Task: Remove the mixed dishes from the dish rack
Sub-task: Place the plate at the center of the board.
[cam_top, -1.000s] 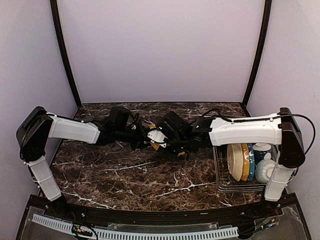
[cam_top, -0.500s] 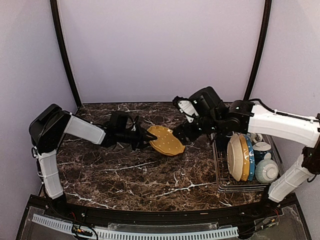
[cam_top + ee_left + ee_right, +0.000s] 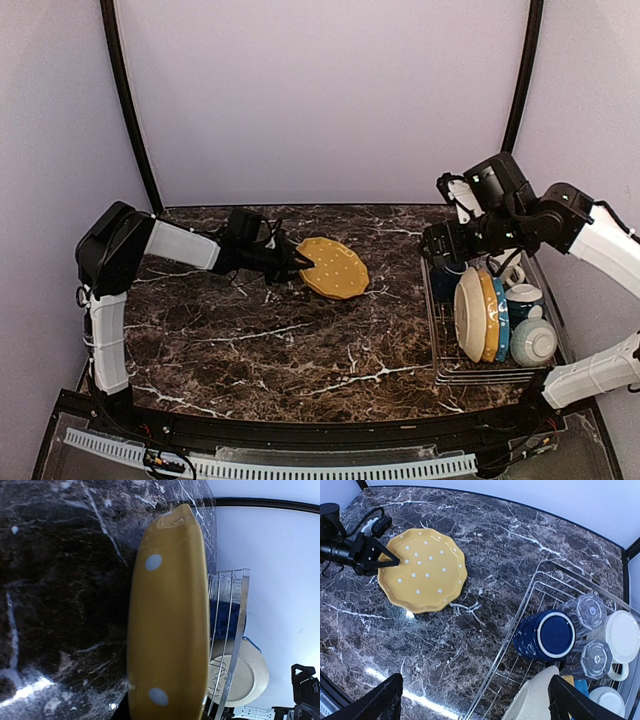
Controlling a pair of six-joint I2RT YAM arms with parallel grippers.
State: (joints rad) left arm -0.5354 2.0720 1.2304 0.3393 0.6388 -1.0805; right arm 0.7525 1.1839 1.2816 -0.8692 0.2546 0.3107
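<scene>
Top external | L arm low, L fingers [image 3: 300, 266] pinch yellow plate [image 3: 337, 268] | R arm above dish rack [image 3: 481, 378], R fingers [image 3: 441, 245] spread

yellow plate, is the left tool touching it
Touching. The right wrist view shows the left tool closed on the yellow plate at its rim, one finger lying over the top face.

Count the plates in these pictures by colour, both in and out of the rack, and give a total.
Yellow: 2, the dotted yellow plate out of the dish rack and the other yellow plate standing in it
Cream: 1, the cream plate in the rack
Blue: 1, the blue plate in the rack
Total: 4
</scene>
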